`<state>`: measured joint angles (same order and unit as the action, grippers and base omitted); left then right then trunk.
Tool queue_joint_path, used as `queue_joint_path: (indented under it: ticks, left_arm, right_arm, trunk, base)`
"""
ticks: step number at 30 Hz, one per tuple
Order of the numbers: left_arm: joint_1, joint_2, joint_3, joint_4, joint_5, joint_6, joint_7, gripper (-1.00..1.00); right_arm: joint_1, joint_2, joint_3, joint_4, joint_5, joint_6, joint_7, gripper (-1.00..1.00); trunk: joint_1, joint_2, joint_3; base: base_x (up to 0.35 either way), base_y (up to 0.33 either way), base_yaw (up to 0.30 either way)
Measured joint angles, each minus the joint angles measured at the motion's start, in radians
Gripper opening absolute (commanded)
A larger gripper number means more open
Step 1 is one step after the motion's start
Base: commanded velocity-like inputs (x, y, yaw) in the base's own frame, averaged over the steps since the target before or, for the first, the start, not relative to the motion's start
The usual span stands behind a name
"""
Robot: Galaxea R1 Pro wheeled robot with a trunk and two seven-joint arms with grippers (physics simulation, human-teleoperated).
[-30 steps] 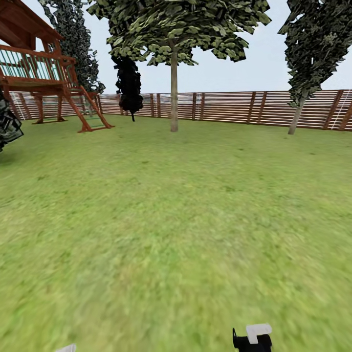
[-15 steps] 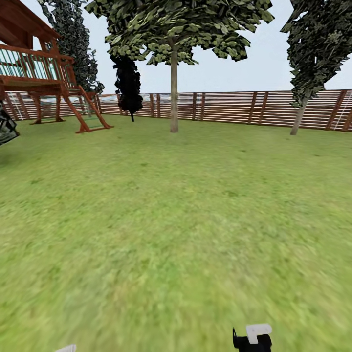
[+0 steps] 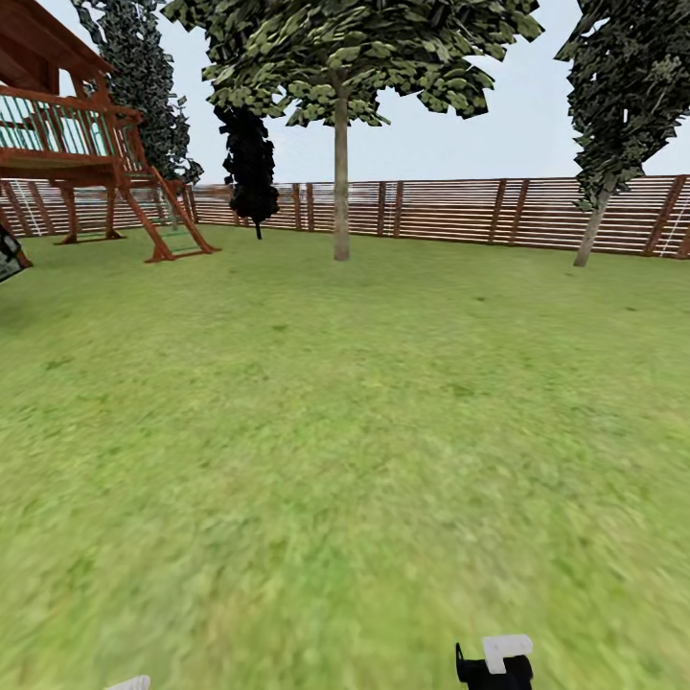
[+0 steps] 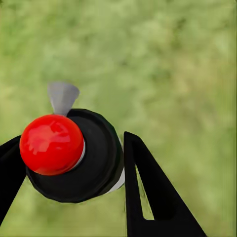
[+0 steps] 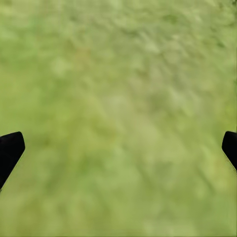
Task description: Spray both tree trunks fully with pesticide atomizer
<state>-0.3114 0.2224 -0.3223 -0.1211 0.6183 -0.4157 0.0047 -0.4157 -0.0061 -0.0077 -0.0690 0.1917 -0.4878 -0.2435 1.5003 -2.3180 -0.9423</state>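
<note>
While gripping atomizer (image 4: 69, 158), left end effector (image 4: 69, 182) above grass (image 4: 177, 74)

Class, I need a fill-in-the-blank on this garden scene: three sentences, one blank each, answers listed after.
1. The left end effector is shut on an atomizer with a ____ top.
2. The right end effector is ____, over grass.
3. The fence behind the tree trunk has ____ slats.

Missing words: red; open; horizontal
</note>
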Motion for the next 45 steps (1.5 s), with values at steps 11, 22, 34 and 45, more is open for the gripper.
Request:
queue_joint_path:
  ticks: [11, 22, 34, 45]
  left_arm:
    - [0.000, 0.000, 0.000, 0.000, 0.000, 0.000, 0.000, -1.00]
    - [0.000, 0.000, 0.000, 0.000, 0.000, 0.000, 0.000, -1.00]
    - [0.000, 0.000, 0.000, 0.000, 0.000, 0.000, 0.000, -1.00]
    - [0.000, 0.000, 0.000, 0.000, 0.000, 0.000, 0.000, -1.00]
  right_arm:
    - [0.000, 0.000, 0.000, 0.000, 0.000, 0.000, 0.000, 1.00]
    - [0.000, 0.000, 0.000, 0.000, 0.000, 0.000, 0.000, 1.00]
    - [0.000, 0.000, 0.000, 0.000, 0.000, 0.000, 0.001, 1.00]
    - [0.000, 0.000, 0.000, 0.000, 0.000, 0.000, 0.000, 1.00]
  trunk:
    - [0.000, 0.000, 0.000]
    - [0.000, 0.000, 0.000]
    - [0.000, 0.000, 0.000]
    - [0.000, 0.000, 0.000]
  base:
    - [0.339, 0.000, 0.000]
    - [0.340, 0.000, 0.000]
    - [0.339, 0.000, 0.000]
    - [0.340, 0.000, 0.000]
